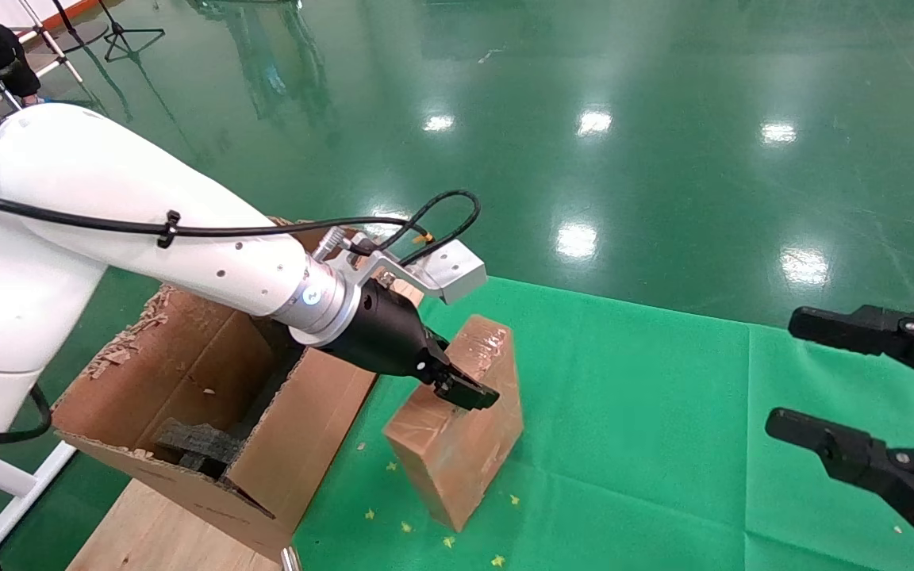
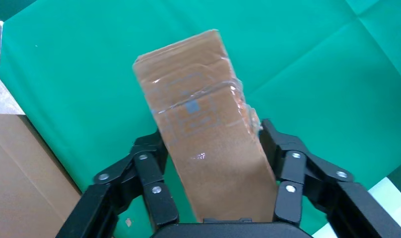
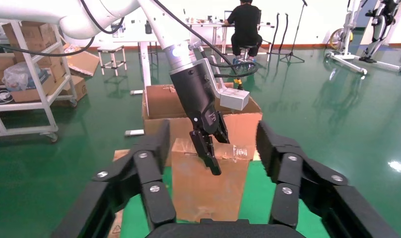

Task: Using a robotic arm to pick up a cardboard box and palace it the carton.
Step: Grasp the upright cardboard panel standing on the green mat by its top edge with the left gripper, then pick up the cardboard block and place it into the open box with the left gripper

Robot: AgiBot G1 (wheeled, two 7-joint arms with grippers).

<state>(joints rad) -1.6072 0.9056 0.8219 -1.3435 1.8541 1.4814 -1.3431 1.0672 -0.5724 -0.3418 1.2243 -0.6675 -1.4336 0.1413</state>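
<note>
Closing on top of cardboard box (image 1: pixel 457 444), left pincer (image 1: pixel 457 379) straddles slick tape. Box stands on green desk (image 1: pixel 663 412) beside carton (image 1: pixel 187 396); could slip, snag torn flap. Right pincer (image 1: pixel 838 388) spread, idle.

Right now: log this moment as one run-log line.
left gripper: closing on cardboard box | box: tilted on green mat, beside carton | right gripper: open, idle
</note>
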